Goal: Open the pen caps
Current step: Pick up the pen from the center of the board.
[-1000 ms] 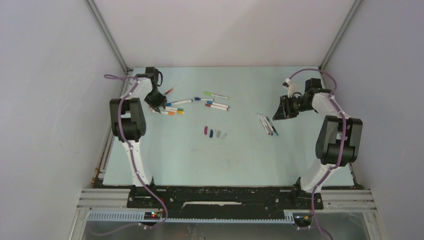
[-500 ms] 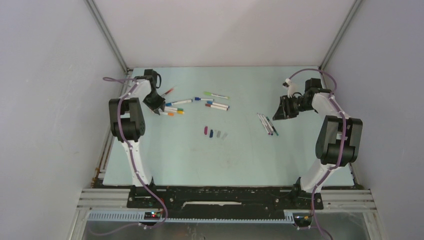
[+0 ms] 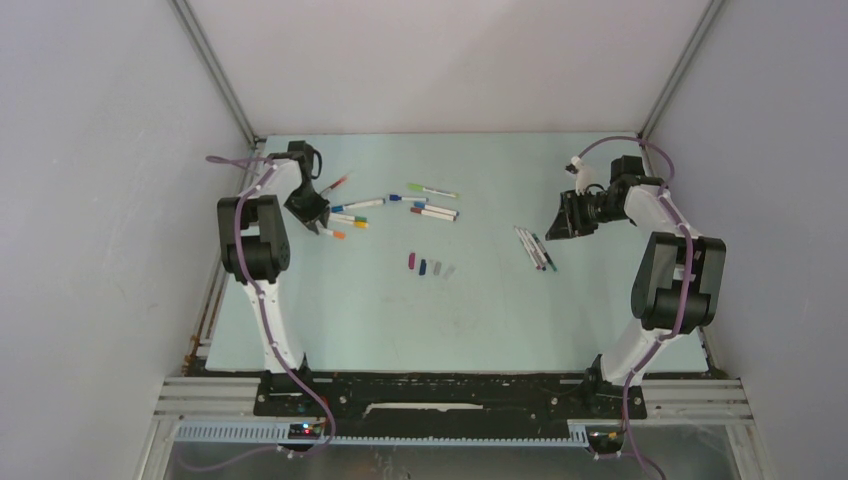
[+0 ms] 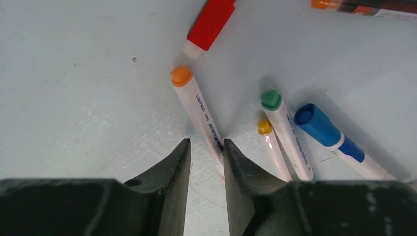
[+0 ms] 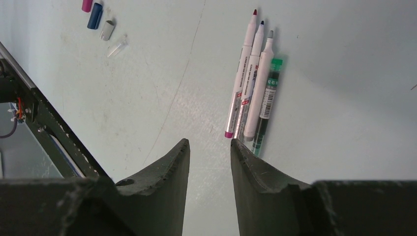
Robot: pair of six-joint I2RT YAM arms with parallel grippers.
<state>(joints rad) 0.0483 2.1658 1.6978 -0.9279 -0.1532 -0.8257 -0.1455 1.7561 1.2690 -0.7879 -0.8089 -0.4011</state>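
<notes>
What changed: the left jaws have narrowed in the last second and drawn a little toward the near left. The orange-ended pen [image 4: 199,115] has come with them, out of its group.
Left jaws: they sit low over the desk [image 3: 400,320]. One end of that pen lies in their gap, against one finger. A slit shows on the other side, so you cannot tell yet if they pinch it.
Right jaws: released, nothing between them, not moved, hovering near the uncapped pens [image 5: 251,93].
Other pens [image 4: 287,135]: they lie just beside the left jaws, at the far left of the desk. One has a red cap [image 4: 211,22], one a blue cap [image 4: 317,124].
Loose caps [image 3: 430,266]: a short row at mid desk, well apart from both jaws.
Meaning for the task: in my judgement a new pen is being taken up. Some caps are off, and more remain.
Advice: make sure the grip is firm before you lift, since the round barrel may roll out.
</notes>
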